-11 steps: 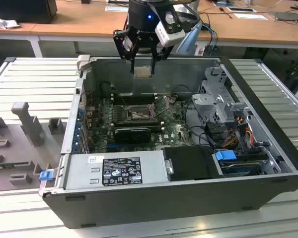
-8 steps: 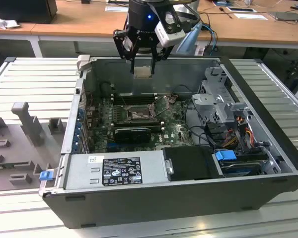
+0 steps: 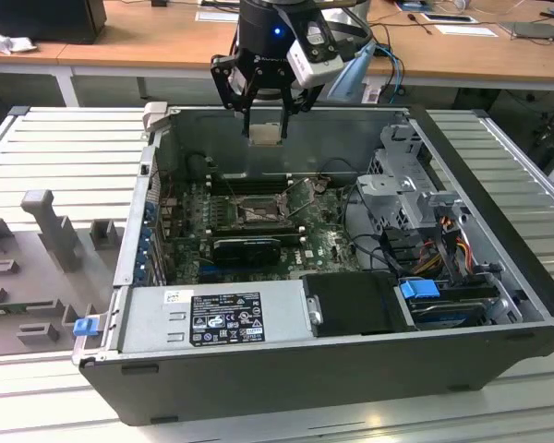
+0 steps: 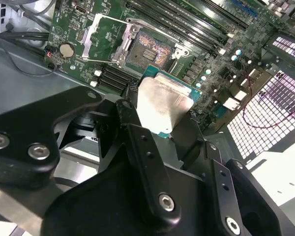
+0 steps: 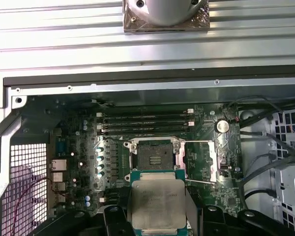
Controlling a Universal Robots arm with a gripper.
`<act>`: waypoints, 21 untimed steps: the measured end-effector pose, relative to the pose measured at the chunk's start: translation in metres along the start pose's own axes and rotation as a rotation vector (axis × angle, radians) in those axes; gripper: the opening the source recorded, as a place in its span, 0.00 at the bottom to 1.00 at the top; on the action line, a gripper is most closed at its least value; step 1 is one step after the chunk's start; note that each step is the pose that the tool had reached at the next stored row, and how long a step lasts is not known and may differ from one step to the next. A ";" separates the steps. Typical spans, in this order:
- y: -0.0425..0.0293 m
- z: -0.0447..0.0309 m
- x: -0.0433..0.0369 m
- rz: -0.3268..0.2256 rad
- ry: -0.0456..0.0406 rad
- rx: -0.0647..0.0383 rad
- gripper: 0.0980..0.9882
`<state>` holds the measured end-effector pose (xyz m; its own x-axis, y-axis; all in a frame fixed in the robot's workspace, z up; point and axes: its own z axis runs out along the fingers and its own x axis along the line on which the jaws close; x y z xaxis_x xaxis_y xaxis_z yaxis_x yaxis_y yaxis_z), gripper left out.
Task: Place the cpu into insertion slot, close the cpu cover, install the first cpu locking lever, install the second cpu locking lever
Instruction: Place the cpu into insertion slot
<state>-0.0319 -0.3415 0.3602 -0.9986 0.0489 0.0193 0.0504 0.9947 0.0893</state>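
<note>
My gripper (image 3: 266,125) hangs above the open computer case, shut on the cpu (image 3: 265,133), a flat pale silver square held level by its edges. In both wrist views the cpu (image 4: 162,105) (image 5: 157,204) sits between the black fingers (image 4: 137,142), well above the motherboard. Below it lies the insertion slot (image 3: 258,214) (image 4: 150,49) (image 5: 152,157), a dark square socket with a silvery rim and bare contacts. The cpu cover (image 5: 199,160) (image 4: 105,37) is swung open beside the slot. A thin wire locking lever (image 5: 201,183) (image 4: 101,61) stands released next to the cover.
Long black memory slots (image 3: 249,182) run behind the socket, and a black expansion card (image 3: 247,247) lies in front of it. A grey power supply (image 3: 217,314) fills the case's near side. A drive cage (image 3: 411,198) with cables is at the exterior view's right. Grey fixtures (image 3: 46,221) stand outside.
</note>
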 end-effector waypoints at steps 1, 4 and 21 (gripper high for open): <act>0.0000 0.0000 0.0000 0.001 -0.0001 0.000 0.48; 0.0000 0.0000 0.0000 0.005 -0.0004 0.000 0.48; 0.0000 0.0000 0.0000 0.069 -0.0062 -0.001 0.48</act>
<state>-0.0319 -0.3415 0.3602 -0.9928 0.1180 0.0193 0.1193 0.9888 0.0893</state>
